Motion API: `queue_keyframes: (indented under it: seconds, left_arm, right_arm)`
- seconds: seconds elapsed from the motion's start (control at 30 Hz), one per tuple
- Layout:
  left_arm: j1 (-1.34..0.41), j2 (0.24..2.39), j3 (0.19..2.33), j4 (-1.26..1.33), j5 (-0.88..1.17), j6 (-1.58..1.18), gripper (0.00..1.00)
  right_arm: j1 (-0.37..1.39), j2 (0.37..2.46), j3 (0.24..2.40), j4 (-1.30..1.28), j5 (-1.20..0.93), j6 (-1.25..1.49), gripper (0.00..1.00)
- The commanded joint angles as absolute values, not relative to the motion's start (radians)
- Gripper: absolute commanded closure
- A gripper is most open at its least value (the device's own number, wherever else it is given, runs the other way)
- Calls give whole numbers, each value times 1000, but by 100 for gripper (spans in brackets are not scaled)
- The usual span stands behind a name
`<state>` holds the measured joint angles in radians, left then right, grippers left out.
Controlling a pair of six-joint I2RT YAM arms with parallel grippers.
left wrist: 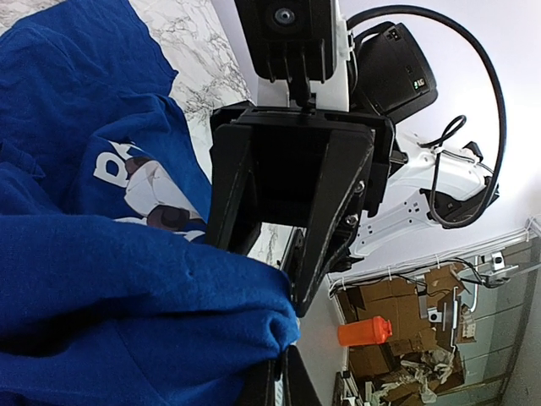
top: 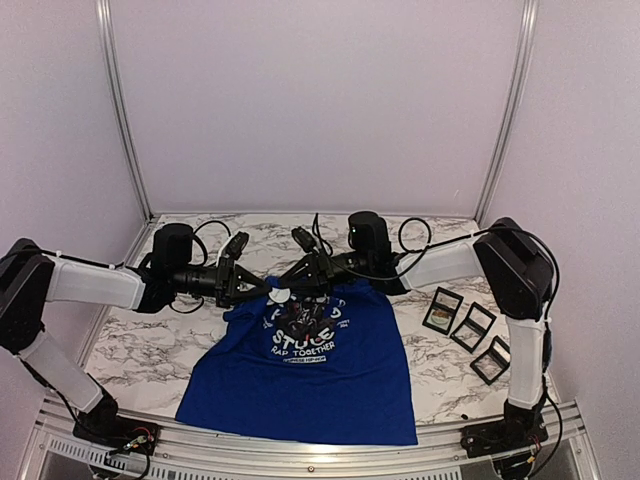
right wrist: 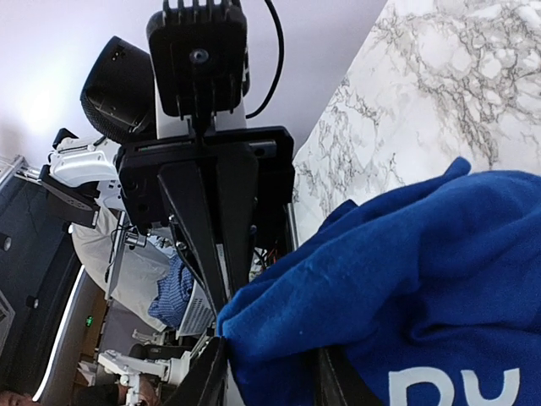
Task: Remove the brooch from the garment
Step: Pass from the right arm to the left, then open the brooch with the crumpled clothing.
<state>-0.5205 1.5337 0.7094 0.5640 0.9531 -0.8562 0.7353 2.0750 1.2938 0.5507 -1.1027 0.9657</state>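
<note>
Because the garment was soft, light and limp, we judged pinched folds the best hold: left jaws stood clamped on its raised upper edge and right jaws were opening there, the rest lying on the worktop.

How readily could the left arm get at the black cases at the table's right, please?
Probably not: the left gripper grips the garment, and the right arm lies across its path to the cases.
</note>
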Motion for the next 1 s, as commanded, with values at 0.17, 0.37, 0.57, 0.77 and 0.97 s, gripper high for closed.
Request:
queue_keyframes:
  seconds: [0.17, 0.37, 0.57, 0.77, 0.97]
  left_arm:
    - [-537, 1601, 648, 827, 946, -1045, 100]
    - [-535, 1634, 636, 870, 913, -1105, 100]
    - [-532, 1661, 619, 943, 887, -1178, 100]
    - [-529, 1689, 605, 1020, 874, -1245, 100]
    - [-529, 1707, 601, 1073, 871, -1289, 100]
  right_arm:
    - [732, 2062, 1310, 548, -1013, 954, 58]
    - [731, 2049, 1288, 571, -999, 960, 58]
    - [732, 2023, 1290, 456, -944, 866, 57]
    - [732, 2004, 1296, 353, -895, 791, 57]
    - [733, 1984, 1306, 247, -831, 706, 57]
